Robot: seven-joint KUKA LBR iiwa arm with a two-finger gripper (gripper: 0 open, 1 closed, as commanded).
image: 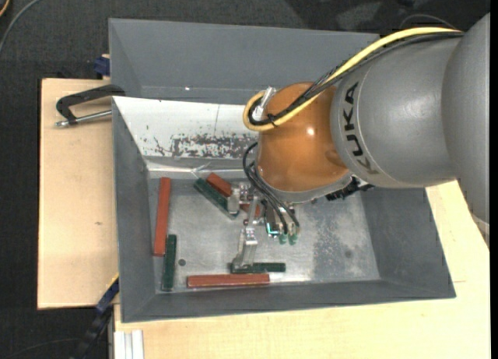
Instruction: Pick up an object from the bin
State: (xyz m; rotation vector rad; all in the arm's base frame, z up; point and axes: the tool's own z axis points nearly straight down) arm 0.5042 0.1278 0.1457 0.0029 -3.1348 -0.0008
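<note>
**Gripper low over the near middle of the bin**

The arm reaches in from the right, and its orange cover hangs over the middle of the grey bin. Below the cover the gripper points down toward the bin floor, close to the near wall. I cannot tell whether it is spread or pressed together, and nothing can be seen held in it.

Its tip is at the left end of a short dark green bar, which lies flat and runs left to right. Whether the two touch cannot be told. Just nearer than that bar, a long brown-red bar lies along the foot of the near wall.

Further back, left of the gripper, a small red piece and a dark green piece lie together, slanted, near the far wall.

On the left side a long red bar runs near to far along the left wall. A dark green stick lies just beside its near end.
</note>
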